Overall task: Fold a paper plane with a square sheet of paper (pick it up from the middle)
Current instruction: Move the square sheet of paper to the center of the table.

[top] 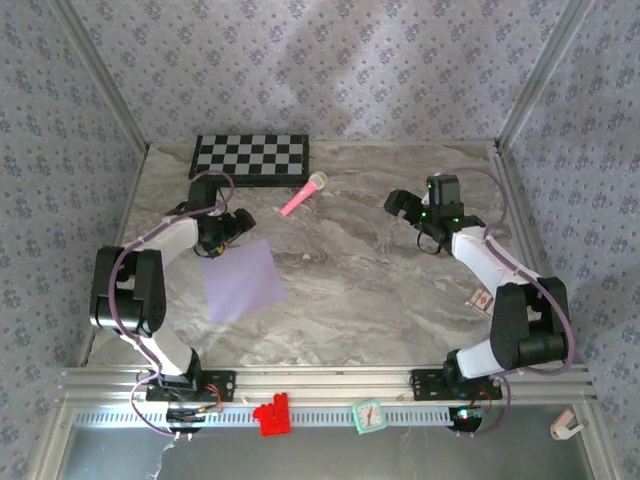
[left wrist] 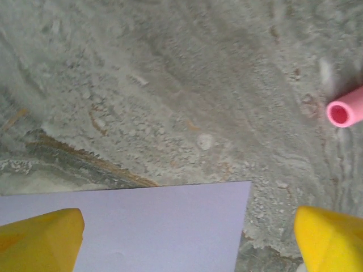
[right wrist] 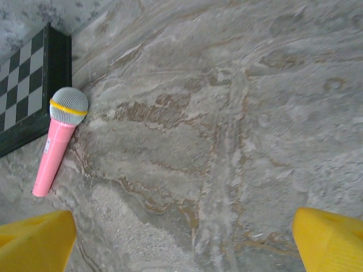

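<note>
From above, the square sheet of paper point(top: 241, 281) lies flat and unfolded on the marble table point(top: 380, 290), left of centre. The left gripper point(top: 236, 226) hangs just past the sheet's far edge. The right gripper point(top: 404, 205) is well apart on the right. The pink toy microphone point(top: 305, 193) and the checkered board point(top: 251, 158) lie farther back.

In the left wrist view, the left gripper point(left wrist: 184, 243) has its yellow fingers point(left wrist: 39, 238) spread wide and holds nothing. The sheet point(left wrist: 142, 226) fills the space under them, one corner showing, with the microphone's handle end point(left wrist: 345, 113) beyond.

In the right wrist view, the right gripper point(right wrist: 181, 243) is wide open and empty over bare marble. The microphone point(right wrist: 59, 141) lies against the board point(right wrist: 28, 85).

The pick-up is not yet begun. It would probably go best if the left gripper moved nearer, over the sheet's middle, and came straight down. Both fingertips should press lightly and close slowly, so the thin paper buckles into a ridge to pinch rather than sliding away.
</note>
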Robot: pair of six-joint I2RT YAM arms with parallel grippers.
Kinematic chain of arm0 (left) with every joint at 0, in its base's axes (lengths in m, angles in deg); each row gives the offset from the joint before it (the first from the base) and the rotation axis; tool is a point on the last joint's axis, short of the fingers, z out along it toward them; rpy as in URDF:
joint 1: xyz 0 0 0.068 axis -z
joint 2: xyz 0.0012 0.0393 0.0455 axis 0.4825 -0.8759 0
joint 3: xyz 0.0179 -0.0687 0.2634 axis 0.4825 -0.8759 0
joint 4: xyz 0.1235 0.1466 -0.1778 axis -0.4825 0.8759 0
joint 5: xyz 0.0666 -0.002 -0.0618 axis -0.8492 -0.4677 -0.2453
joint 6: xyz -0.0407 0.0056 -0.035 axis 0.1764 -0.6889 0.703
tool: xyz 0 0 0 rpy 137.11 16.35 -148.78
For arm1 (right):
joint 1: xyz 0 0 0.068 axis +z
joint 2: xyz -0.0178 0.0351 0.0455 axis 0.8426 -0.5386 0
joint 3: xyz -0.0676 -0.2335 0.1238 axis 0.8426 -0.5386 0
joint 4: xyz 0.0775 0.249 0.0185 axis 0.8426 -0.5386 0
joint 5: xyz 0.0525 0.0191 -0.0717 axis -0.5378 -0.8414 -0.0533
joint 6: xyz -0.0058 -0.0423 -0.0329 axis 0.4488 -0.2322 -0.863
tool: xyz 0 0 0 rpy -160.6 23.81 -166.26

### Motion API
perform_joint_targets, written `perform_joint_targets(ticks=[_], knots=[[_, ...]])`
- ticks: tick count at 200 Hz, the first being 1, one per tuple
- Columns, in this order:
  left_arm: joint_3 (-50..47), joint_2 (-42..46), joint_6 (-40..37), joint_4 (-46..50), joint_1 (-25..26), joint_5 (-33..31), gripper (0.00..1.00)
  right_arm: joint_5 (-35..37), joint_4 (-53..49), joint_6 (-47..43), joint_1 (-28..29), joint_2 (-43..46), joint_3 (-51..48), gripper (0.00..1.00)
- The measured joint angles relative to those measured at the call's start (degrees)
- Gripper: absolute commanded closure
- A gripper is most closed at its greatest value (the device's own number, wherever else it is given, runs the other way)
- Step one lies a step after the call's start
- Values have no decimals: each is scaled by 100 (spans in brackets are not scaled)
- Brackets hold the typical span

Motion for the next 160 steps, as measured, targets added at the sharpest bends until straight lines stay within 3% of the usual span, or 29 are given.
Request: perform_joint_targets(ticks=[66,160], knots=[[-345,142,343,313,365,-107,6,-17,-39,155,426,-577,291,0],[-612,214,892,280,1344,-212,6,-13,-90,192,560,-734,455,0]])
